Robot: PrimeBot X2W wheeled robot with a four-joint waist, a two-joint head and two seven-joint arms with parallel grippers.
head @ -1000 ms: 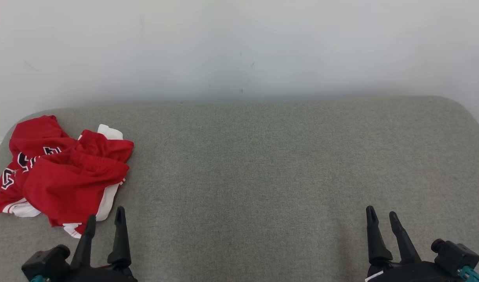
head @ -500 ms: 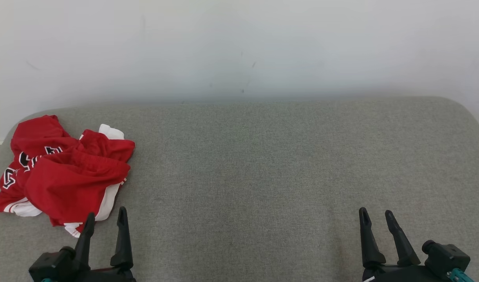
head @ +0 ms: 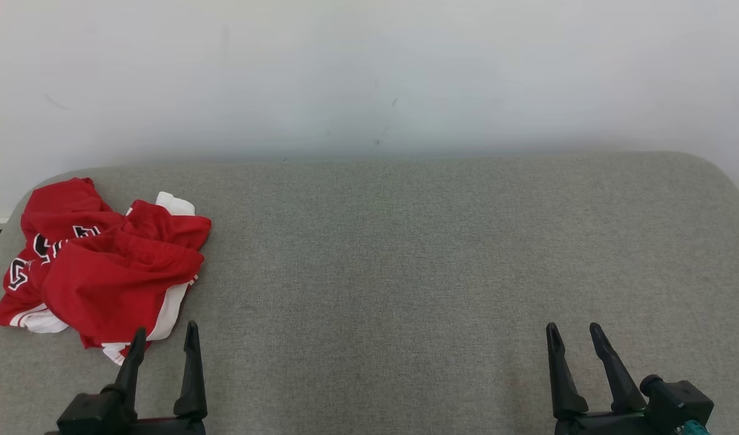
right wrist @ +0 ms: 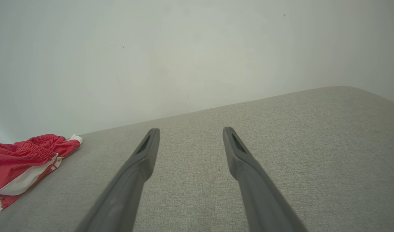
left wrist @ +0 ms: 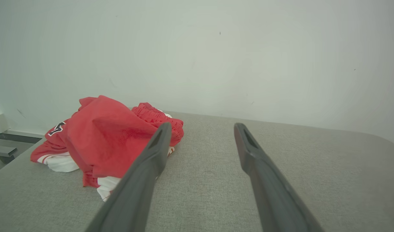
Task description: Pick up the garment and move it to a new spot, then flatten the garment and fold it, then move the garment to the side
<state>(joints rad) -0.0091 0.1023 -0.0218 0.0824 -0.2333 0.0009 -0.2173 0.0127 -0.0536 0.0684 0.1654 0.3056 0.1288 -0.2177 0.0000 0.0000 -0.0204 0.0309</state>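
Observation:
The garment [head: 103, 272] is a crumpled red piece with white trim and black-and-white lettering, heaped at the far left of the grey padded table [head: 405, 254]. My left gripper [head: 165, 331] stands open just in front of its near edge, nothing between the fingers. In the left wrist view the garment [left wrist: 103, 138] lies left of and partly behind the left finger, and the left gripper [left wrist: 201, 127] is spread wide. My right gripper [head: 573, 328] stands open over bare cloth at the lower right. In the right wrist view the right gripper [right wrist: 190, 131] is empty and the garment [right wrist: 26, 161] lies far left.
A plain white wall [head: 369, 72] rises behind the table. The table's rounded corners curve away at the far left and the far right [head: 716, 175]. Past the left edge a strip of floor and baseboard [left wrist: 3, 138] shows in the left wrist view.
Both grippers have drawn back a little toward the bottom edge of the head view; the right one also shifted slightly left. The whole picture has slid slightly. The garment lies as before.

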